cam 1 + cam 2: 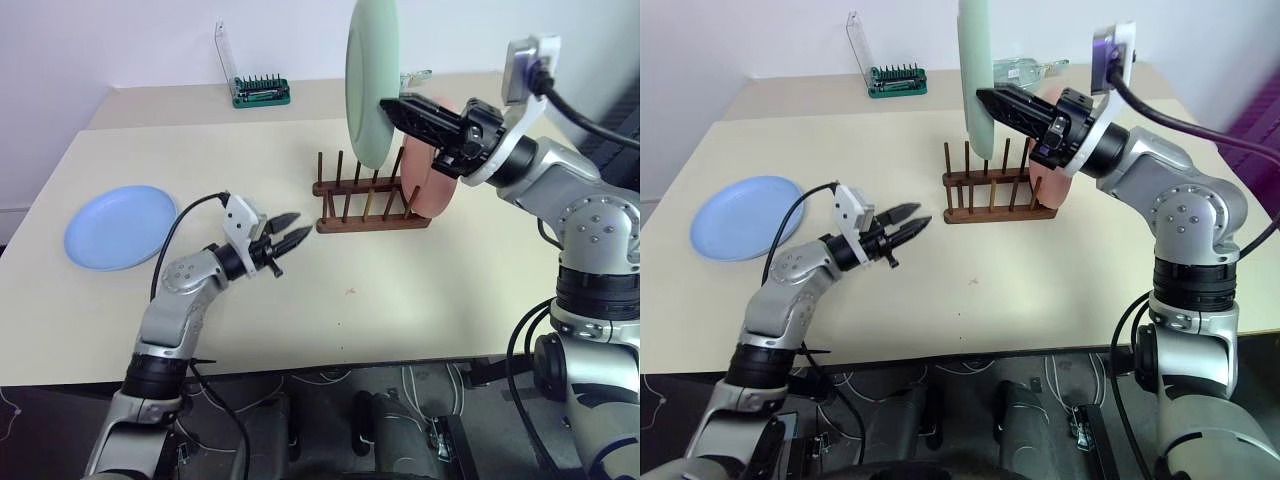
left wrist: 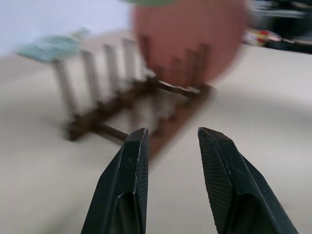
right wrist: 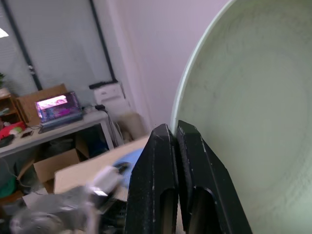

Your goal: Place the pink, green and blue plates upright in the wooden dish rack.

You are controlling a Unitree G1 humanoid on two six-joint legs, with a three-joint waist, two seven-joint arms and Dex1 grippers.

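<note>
My right gripper (image 1: 386,104) is shut on the rim of the green plate (image 1: 370,80) and holds it upright in the air, just above the wooden dish rack (image 1: 365,205). The pink plate (image 1: 432,185) stands on edge between the pegs at the rack's right end. On the left of the table the blue plate (image 1: 120,225) lies flat. My left gripper (image 1: 295,228) hovers low over the table just left of the rack, pointing at it, open with nothing between its fingers (image 2: 134,161).
A green screwdriver-bit holder (image 1: 260,92) with a raised clear lid stands at the back of the table. A clear bottle (image 1: 1025,68) lies behind the rack. Bare tabletop (image 1: 400,300) stretches from the rack to the front edge.
</note>
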